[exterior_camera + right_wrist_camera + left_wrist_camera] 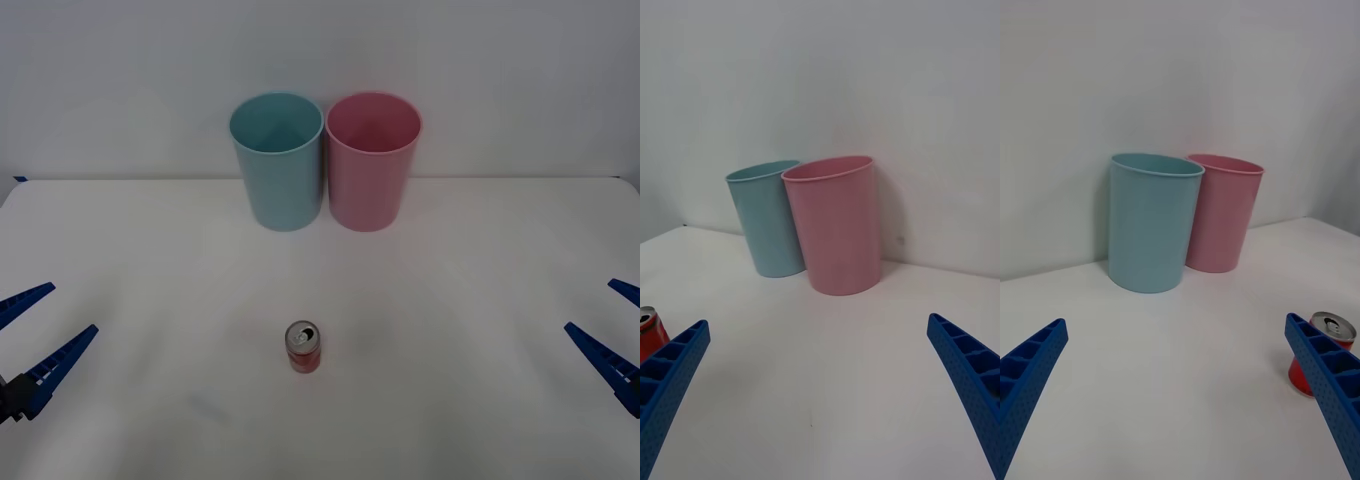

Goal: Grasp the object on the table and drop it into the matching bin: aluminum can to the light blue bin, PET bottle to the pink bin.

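- Nearest the front camera: red aluminum can (304, 348), upright on the white table (480, 260), silver top and pull tab facing up. It stands near the table's front middle, free of both arms.
- Left gripper (28, 336) raised at the table's left edge, blue ribbed fingers spread wide apart, nothing between them.
- Right gripper (612, 325) at the table's right edge, fingers likewise splayed and holding nothing.
- Light blue bin (277, 160) and pink bin (372, 160) stand side by side at the far middle of the table, against the wall, touching or nearly so; blue is on the robot's left. Both mouths open upward.
- Key relation: the can lies inward of both grippers, roughly midway between them and well apart from each. Its long axis is vertical, so a side-on pinch around the body looks suitable.
- Which arm is nearer: hard to call. The left wrist view shows the can (1321, 364) more fully than the right wrist view (650, 337), and the blue bin is on the left, which may favour that arm.
- Grasp not yet begun.
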Robot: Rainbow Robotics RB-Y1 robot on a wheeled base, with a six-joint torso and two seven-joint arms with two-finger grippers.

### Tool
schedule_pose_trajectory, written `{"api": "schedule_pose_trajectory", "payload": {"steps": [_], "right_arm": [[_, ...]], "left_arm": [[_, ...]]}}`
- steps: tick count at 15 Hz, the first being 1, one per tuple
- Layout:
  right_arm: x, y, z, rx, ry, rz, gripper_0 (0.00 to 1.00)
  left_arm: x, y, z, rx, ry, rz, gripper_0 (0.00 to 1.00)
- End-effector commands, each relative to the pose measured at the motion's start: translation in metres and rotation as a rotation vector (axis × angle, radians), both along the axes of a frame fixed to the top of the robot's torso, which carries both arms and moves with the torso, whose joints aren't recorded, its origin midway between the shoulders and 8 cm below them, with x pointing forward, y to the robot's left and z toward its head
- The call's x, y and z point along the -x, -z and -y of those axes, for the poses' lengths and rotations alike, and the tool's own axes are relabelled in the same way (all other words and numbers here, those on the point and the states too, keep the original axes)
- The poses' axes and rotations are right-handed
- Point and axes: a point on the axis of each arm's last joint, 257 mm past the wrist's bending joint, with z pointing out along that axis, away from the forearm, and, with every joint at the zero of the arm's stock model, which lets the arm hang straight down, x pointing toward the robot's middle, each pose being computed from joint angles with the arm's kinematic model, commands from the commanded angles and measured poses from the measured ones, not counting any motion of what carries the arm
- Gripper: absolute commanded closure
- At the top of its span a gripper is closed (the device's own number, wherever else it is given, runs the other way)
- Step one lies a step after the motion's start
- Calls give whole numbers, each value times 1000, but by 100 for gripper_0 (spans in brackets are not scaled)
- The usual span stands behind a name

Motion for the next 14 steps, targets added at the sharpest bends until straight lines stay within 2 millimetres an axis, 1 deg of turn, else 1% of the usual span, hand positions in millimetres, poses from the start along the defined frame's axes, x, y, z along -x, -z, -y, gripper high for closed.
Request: {"api": "schedule_pose_trajectory", "payload": {"steps": [1,4,6,7,11,14], "right_arm": [[0,0,0,0,0,0,0],[5,-8,-6,36,-13,8,0],[8,-5,-8,43,-17,-1,0],[9,-2,-10,50,-27,-8,0],[15,17,-34,55,-92,-45,0],[18,38,-49,47,-134,-82,0]], "left_arm": [[0,0,0,0,0,0,0],[0,0,0,0,0,0,0],[0,0,0,0,0,0,0],[0,0,0,0,0,0,0],[0,0,0,0,0,0,0],[0,0,0,0,0,0,0]]}}
